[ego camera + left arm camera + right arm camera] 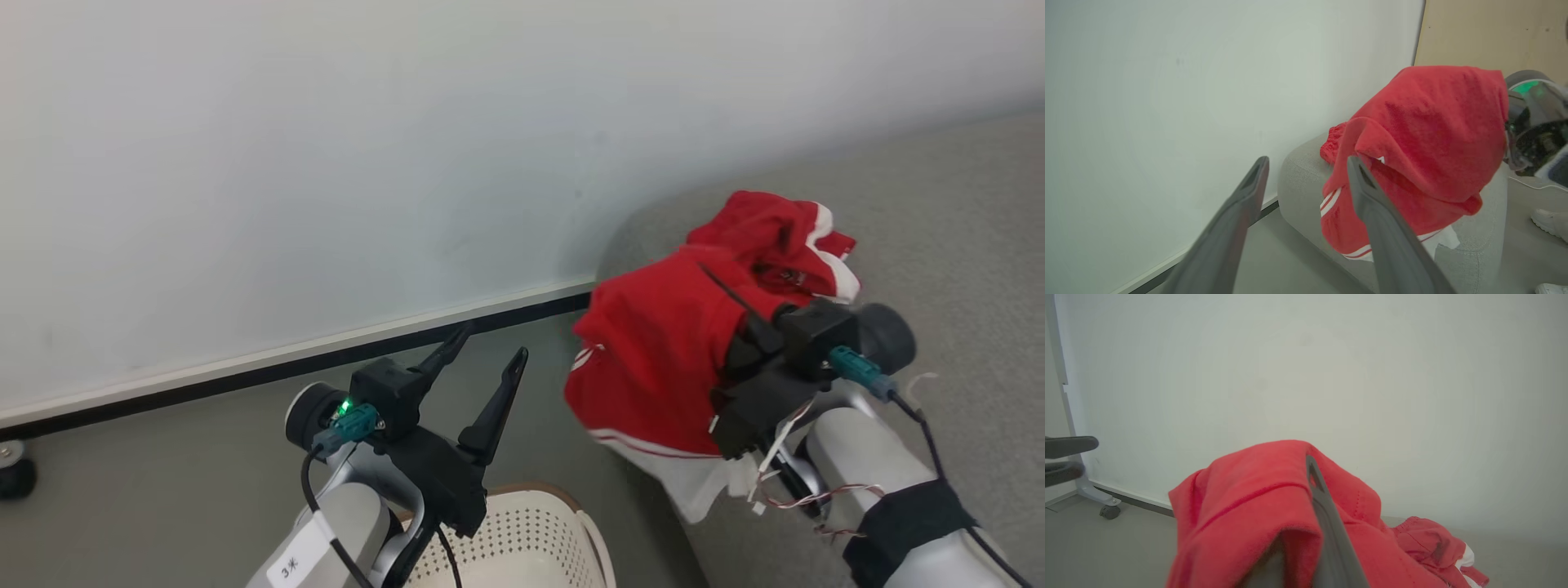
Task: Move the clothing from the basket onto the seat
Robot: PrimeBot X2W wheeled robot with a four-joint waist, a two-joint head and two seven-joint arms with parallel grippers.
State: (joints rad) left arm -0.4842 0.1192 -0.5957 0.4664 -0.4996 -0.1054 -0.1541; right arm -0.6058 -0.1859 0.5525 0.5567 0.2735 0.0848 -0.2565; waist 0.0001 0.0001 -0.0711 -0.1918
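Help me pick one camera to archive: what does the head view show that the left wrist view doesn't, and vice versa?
Head view adds the oval cream-white perforated plastic basket and a black caster wheel. Left wrist view adds a tan board and a white shoe. Both share the red white-striped clothing at the end of the grey fabric sofa, the white wall and the open left gripper.

Red garments: two counted, larger garment and smaller garment.
Basket: one counted.
Seat: one counted.
Grippers: two counted, left gripper and right gripper.
Fingers: two seen on left gripper; one seen on right gripper, other hidden by cloth.
Caster wheel: one noted.
White shoes: two seen in left wrist view, each cut off at edge.
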